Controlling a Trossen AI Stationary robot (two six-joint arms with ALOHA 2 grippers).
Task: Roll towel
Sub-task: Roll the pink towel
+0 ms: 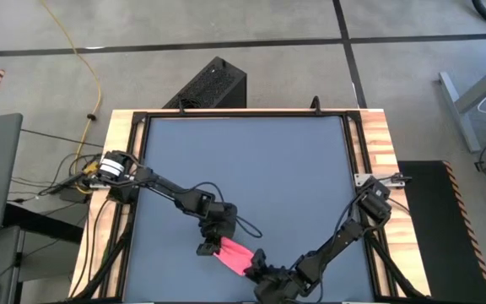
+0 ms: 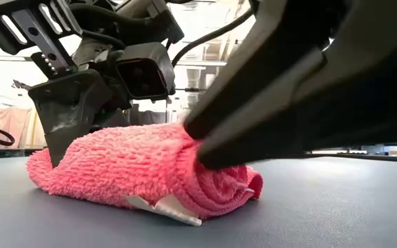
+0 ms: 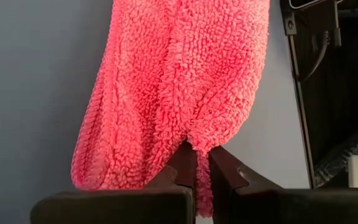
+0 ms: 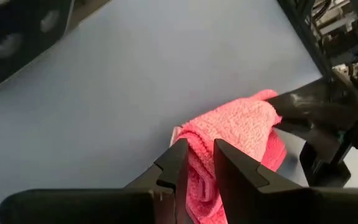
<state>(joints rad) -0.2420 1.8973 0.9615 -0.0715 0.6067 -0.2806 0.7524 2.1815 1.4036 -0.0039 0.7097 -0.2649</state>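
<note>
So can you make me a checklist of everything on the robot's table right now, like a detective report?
Surface: dark grey table with a wooden edge, bare apart from the towel.
Job's things: pink towel, bunched into a loose roll near the front edge, white tag poking out underneath.
Clutter: nothing seen.
Grippers: left gripper pinching one end of the towel; right gripper part open around the other end.
Cables: yellow cable on the floor, a tangle of wires at the left arm's base.
Surroundings: concrete floor, black box behind the table.
</note>
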